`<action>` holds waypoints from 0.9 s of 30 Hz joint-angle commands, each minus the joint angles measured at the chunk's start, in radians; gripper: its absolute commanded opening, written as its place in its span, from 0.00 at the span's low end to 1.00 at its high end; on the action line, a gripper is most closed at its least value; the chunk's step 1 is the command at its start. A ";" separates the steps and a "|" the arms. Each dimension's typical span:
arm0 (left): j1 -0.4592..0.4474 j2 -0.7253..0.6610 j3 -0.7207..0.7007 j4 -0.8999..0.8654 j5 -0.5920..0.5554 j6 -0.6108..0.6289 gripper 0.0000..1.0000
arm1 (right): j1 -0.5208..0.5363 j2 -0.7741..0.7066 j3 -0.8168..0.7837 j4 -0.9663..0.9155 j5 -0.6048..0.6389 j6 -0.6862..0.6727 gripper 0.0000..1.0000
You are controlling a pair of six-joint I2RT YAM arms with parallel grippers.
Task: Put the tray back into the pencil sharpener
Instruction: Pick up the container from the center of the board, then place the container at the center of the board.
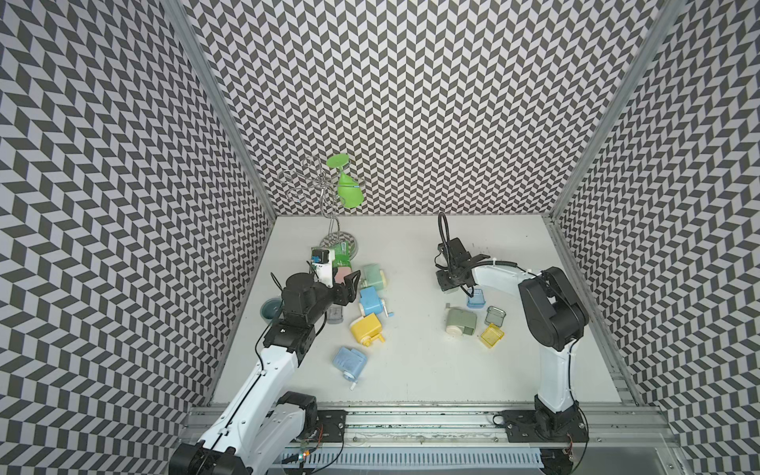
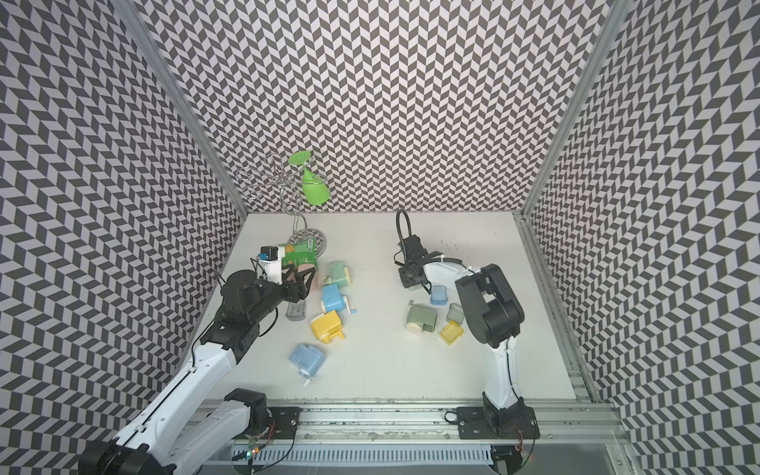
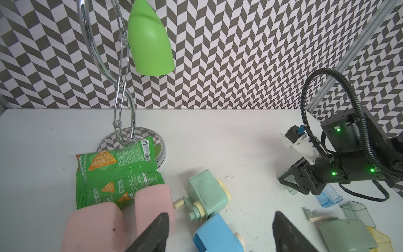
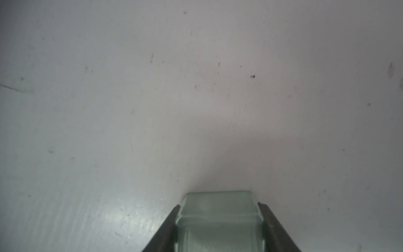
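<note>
Six pencil sharpeners [image 1: 366, 327] and four loose trays [image 1: 492, 335] lie on the surface [image 1: 411, 370]. The right claw [image 4: 219, 206] pinches a fifth tray [image 4: 219, 229]. The left claw [image 3: 220, 216] is spread, empty.

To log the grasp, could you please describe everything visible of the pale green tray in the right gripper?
The pale green tray is a small box of clear, thin-walled plastic with rounded corners. The right gripper is shut on it, one dark finger against each side. The white table lies below; whether the tray is lifted cannot be told.
</note>
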 commanded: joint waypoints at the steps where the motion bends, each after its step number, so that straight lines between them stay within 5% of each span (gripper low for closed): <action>1: 0.010 -0.003 0.001 0.016 0.022 0.010 0.76 | 0.000 -0.054 -0.002 -0.002 -0.064 -0.016 0.36; 13: 0.034 -0.006 -0.002 0.034 0.064 -0.005 0.76 | 0.048 -0.184 -0.045 0.003 -0.197 -0.009 0.35; 27: 0.033 0.001 -0.006 0.042 0.068 -0.010 0.75 | 0.398 -0.303 -0.283 0.039 -0.022 0.031 0.35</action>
